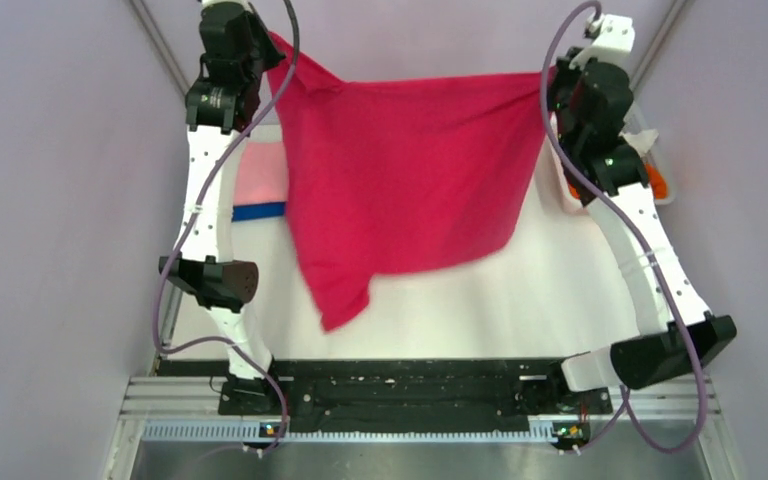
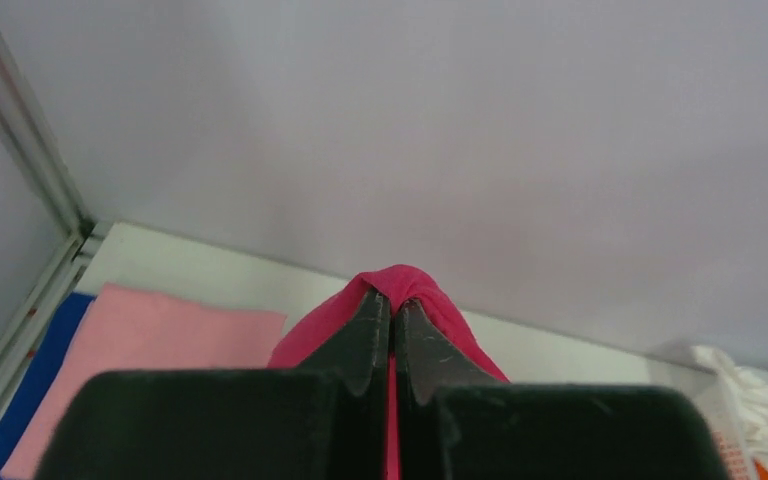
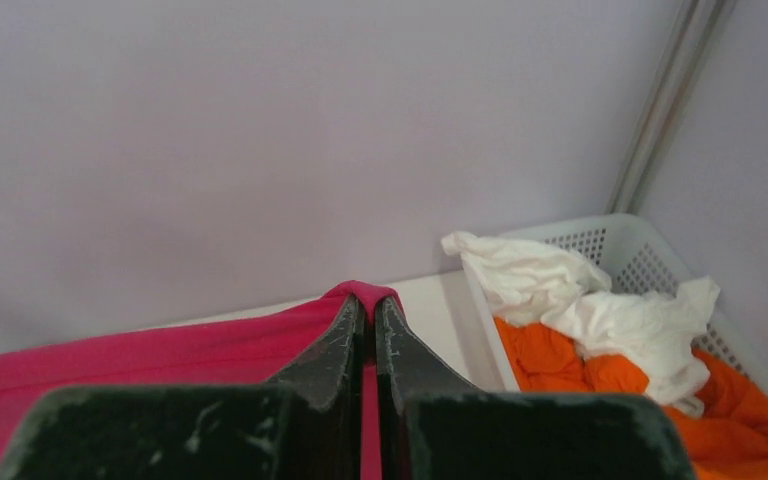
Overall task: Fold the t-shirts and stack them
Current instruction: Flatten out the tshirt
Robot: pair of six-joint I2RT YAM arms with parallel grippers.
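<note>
The magenta-red t-shirt (image 1: 400,175) hangs spread in the air between my two raised grippers, its lower edge trailing towards the table. My left gripper (image 1: 272,42) is shut on its top left corner; cloth bunches over the tips in the left wrist view (image 2: 393,300). My right gripper (image 1: 550,85) is shut on its top right corner, as the right wrist view (image 3: 368,302) shows. A folded light pink t-shirt (image 2: 150,350) lies on a royal blue t-shirt (image 2: 30,385) at the table's back left. The orange t-shirt (image 3: 650,400) and white t-shirt (image 3: 580,305) lie crumpled in the basket.
The white slotted basket (image 3: 600,235) stands at the table's right edge, behind my right arm (image 1: 630,230). The white table top (image 1: 480,300) lies under the hanging shirt. Grey walls close in at the back and both sides.
</note>
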